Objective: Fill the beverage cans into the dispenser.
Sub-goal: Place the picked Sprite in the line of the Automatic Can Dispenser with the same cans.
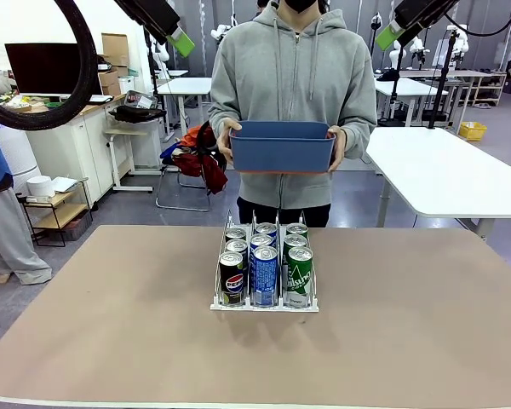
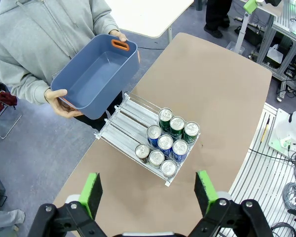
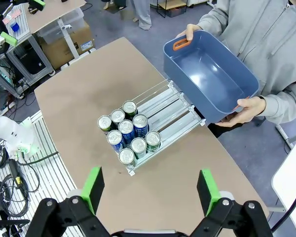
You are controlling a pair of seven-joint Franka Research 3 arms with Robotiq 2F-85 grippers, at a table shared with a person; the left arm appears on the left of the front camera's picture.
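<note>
On the brown table (image 1: pixel 111 341), nearest the robot's side, the dispenser (image 1: pixel 264 304) stands at the middle with its low front lip facing the robot. It holds nine beverage cans in three lanes of three (counted in both wrist views): three black Pepsi cans (image 1: pixel 232 278) in the left lane, three blue Pepsi cans (image 1: pixel 264 274) in the middle lane, and three green Chilsung Cider cans (image 1: pixel 299 271) in the right lane. All nine stand upright, silver tops up, packed toward the front lip; the rear part of each lane, nearer the person, is bare track.

Above the table, both arms are raised well clear of the cans. The left gripper (image 2: pixel 148 190) hangs over the table with its two green-padded fingers spread wide and nothing between them. The right gripper (image 3: pixel 150 187) is in the same condition: fingers wide apart, holding nothing. In the front view only the tips of the two tools show at the top edge, left (image 1: pixel 180 41) and right (image 1: pixel 390 34).

Beyond the far edge of the table, a person in a grey hooded top (image 1: pixel 294 77) stands facing the robot. Both hands, one (image 1: pixel 228 141) on each end (image 1: pixel 339 146), hold one blue rectangular bin (image 1: pixel 282 146) at waist height, clear of the table. The wrist views show its interior with no cans in it and an orange grip (image 2: pixel 120 44) at each end.
</note>
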